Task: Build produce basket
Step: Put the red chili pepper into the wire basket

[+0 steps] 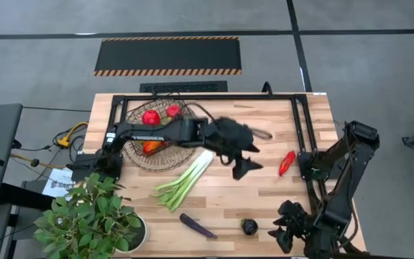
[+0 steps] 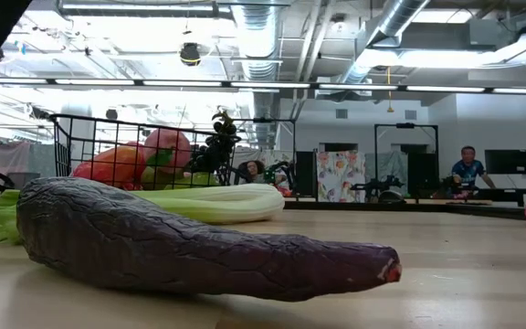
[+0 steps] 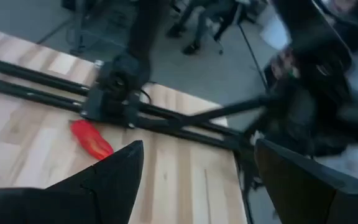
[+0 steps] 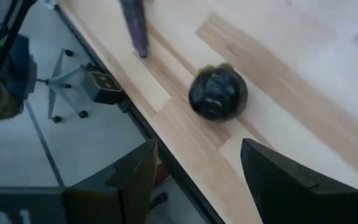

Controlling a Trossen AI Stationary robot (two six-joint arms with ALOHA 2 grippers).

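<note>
Left jaws (image 1: 244, 167): spread, nothing between them, hovering mid-frame in the high view; blurred, outline hard to read.
Right jaws (image 1: 284, 232): spread, empty, at the lower right edge of the worktop (image 1: 264, 201).
Chilli (image 1: 287, 162): on the worktop right of the left jaws, apart from them; in the left wrist view it lies past the fingertips, beside a black frame rail.
Dark round fruit (image 1: 249, 226): just left of the right jaws, not touching; too blurred to name.
Aubergine (image 1: 197, 226): lower centre, further left.
Stalk (image 1: 185, 178): lies slantwise below the left arm.
Basket (image 1: 136, 155): upper left, partly hidden by the left arm; red and orange produce inside.
Plant (image 1: 85, 219): lower left corner.
</note>
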